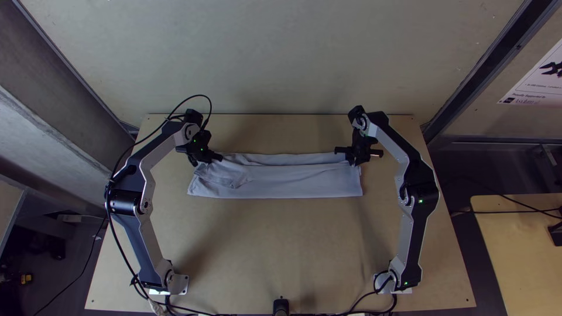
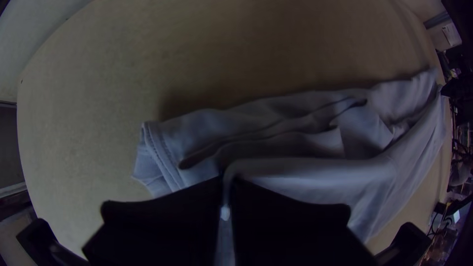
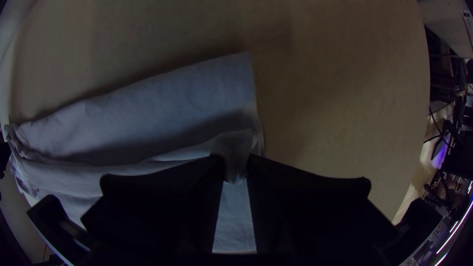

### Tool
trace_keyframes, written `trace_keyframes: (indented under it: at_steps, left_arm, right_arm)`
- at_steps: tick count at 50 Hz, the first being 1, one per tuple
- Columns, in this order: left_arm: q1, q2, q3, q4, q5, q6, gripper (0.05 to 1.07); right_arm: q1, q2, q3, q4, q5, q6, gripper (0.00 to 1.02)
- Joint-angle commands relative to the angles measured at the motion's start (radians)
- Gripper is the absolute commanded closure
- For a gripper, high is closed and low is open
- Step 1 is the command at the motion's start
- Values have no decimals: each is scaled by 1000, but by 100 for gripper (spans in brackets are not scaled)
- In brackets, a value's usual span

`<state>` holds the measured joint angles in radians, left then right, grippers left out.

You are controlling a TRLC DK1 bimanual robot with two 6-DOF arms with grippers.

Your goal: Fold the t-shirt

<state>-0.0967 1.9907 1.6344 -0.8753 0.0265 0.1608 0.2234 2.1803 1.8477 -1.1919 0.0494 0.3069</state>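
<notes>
Seemingly, left gripper [image 1: 218, 157] and right gripper [image 1: 355, 163] nearly closed on opposite ends of the folded t-shirt [image 1: 298, 184].

Left arm [image 1: 153, 202], based at near-left corner of bench [image 1: 281, 251], bent outward at elbow; left gripper [image 1: 209, 160] angled inward toward far edge, fingers [image 2: 167, 221] pinched close. Right arm [image 1: 413, 216] bowed toward right edge; right gripper [image 1: 355, 160] tipped down, fingers [image 3: 305, 207] nearly together.

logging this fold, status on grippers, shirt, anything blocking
Left gripper, right gripper: both shut on t-shirt. Long creased strip. Grippers hide parts of far edge.
</notes>
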Motion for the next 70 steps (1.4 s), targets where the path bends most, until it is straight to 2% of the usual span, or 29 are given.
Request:
trace_keyframes:
  at_steps: [1, 3, 6, 8, 11, 12, 27, 39, 47, 57, 70]
  left_arm:
    - [9, 2, -25, 7, -8, -40, 7]
    - [14, -16, -28, 9, -4, -50, 9]
    - [25, -50, -34, 15, 3, -69, 9]
    - [32, -75, -41, 13, 9, -79, 9]
    - [48, -121, -57, 12, 46, -93, 9]
    - [54, -135, -61, 9, 59, -96, 9]
    - [193, -282, -99, -80, 302, -106, 9]
    - [336, -332, -160, -111, 529, -104, 9]
    - [411, -334, -228, -120, 670, -53, 9]
    - [456, -288, -321, -111, 736, 45, 9]
    - [517, -109, -280, -113, 822, 98, 9]
  right_arm:
    - [-27, -50, 10, 0, 27, 31, 72]
    - [-32, -73, 10, 0, 33, 35, 72]
    - [-41, -111, 10, 2, 44, 37, 61]
    - [-45, -139, 8, 2, 55, 37, 45]
    - [-53, -183, 1, 0, 70, 35, 11]
    - [-55, -197, -4, 2, 75, 35, 4]
    - [-78, -410, -76, 5, 125, 23, 3]
    - [-104, -536, -107, 3, 124, -2, 3]
    - [-102, -620, -99, 3, 119, -12, 3]
    - [-99, -692, -77, 3, 79, -19, 3]
    - [-99, -728, -104, 3, 63, -15, 3]
